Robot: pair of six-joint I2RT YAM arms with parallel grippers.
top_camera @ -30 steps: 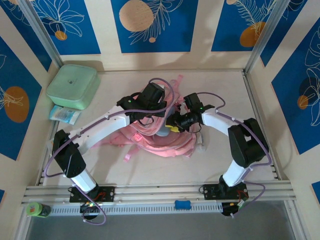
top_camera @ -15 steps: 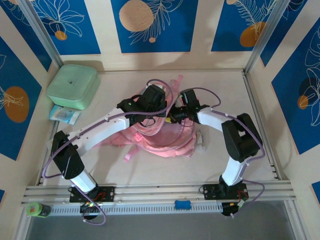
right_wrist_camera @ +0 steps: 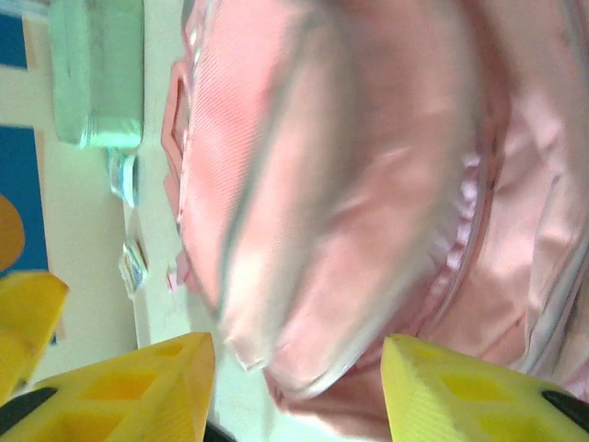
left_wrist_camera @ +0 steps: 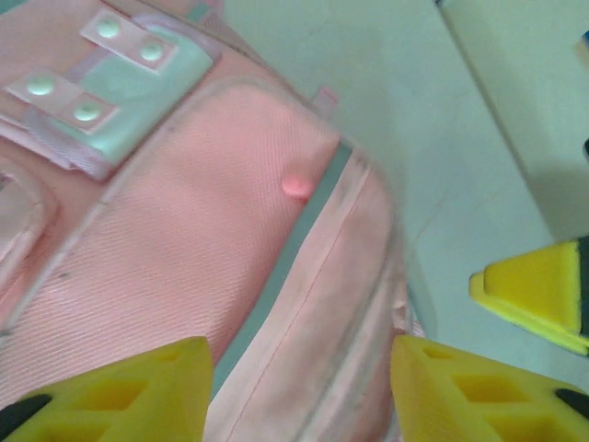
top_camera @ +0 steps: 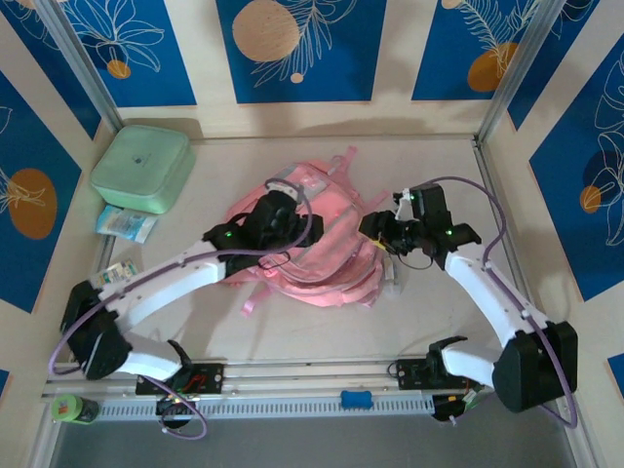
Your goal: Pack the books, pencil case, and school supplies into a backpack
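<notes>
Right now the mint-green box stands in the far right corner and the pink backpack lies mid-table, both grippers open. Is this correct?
One error: the mint-green box stands in the far left corner, as the top external view shows. The pink backpack does lie mid-table, with the left gripper and the right gripper open.

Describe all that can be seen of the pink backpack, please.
The backpack is soft pink woven-looking fabric, lying slumped mid-table. It has a mint patch with pale snaps, a grey-green zip line and loose straps trailing on the table. The left claw hangs open over it, the right claw open at its side; whether either touches it cannot be told.
</notes>
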